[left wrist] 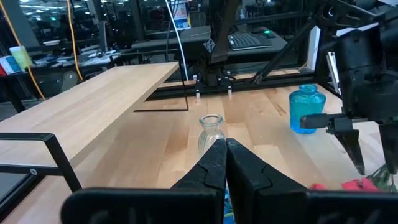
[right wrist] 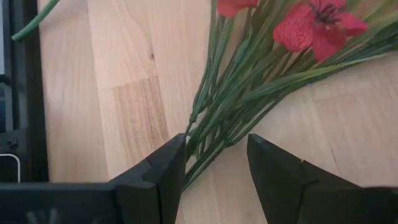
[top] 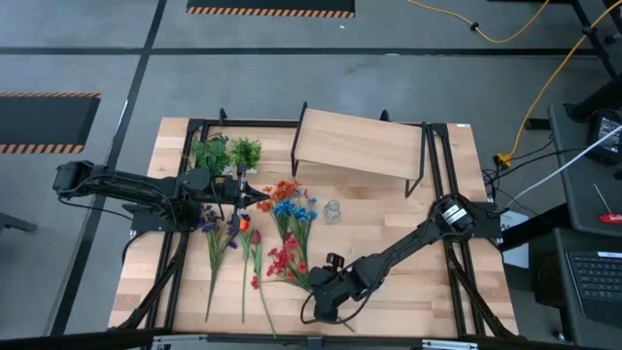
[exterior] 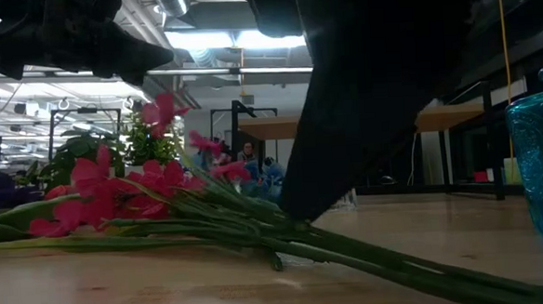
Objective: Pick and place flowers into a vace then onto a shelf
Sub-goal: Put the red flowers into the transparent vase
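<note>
Grey workshop floor with hazard-striped mats surrounded the pale wooden tabletop [top: 389, 282] I was working over. Starting at the left, I had the left gripper [top: 255, 198] parked above the table beside the two small leafy green potted plants [top: 226, 153], its fingers [left wrist: 214, 163] pressed fully together with nothing between them; I judged it was simply waiting clear of the work.

Next along lay the artificial long-stemmed flowers [top: 282, 228], red, orange, blue and purple blossoms fanned out flat on the wood with their green stems trailing toward the near edge. Just right of the blossoms stood the small clear glass vase [top: 332, 211], upright and empty, so no stem had gone in yet. Behind it sat the light-wood shelf on thin black legs [top: 360, 144], bare on top.

Nearer the front edge, I had the right gripper [right wrist: 216, 163] low over the stem end of the red bunch [right wrist: 249, 87]. Its jaws stood partly apart, straddling the gathered green stems without closing on them. I thought that spot made sense: the stems bundle tightest there, so one squeeze should take the whole bunch. A blue glass bottle [left wrist: 305, 109] stood right beside the right gripper, close to the red flowers' stems.
</note>
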Available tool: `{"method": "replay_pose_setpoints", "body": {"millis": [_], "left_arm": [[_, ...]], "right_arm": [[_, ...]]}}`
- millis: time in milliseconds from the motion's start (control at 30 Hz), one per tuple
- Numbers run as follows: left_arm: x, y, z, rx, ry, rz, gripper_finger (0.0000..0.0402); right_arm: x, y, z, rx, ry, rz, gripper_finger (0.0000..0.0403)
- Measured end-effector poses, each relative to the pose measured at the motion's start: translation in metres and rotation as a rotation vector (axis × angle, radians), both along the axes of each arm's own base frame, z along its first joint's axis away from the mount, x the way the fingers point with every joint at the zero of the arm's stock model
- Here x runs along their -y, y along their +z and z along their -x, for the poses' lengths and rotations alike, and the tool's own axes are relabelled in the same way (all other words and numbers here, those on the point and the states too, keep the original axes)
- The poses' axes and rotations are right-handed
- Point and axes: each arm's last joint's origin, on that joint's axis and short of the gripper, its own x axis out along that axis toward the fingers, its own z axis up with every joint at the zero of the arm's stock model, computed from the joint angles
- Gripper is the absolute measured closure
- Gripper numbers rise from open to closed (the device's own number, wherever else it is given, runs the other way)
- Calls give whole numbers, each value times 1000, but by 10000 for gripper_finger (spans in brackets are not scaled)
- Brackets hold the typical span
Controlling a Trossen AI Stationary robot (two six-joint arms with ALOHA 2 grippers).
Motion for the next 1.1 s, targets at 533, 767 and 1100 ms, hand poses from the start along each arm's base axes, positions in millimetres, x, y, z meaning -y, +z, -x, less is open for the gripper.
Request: {"method": "replay_pose_setpoints", "body": {"millis": [533,767,1100], "left_arm": [[0,-2,0,-22,0,3,398],[0,-2,0,-22,0,3,398],[0,-3,0,-28,0,3,398]], "right_arm": [[0,1,-2,11,-46,-49,230],[0,2,-3,18,-63,-66,230],[5,-8,-10,-3,-53,-111,230]]}}
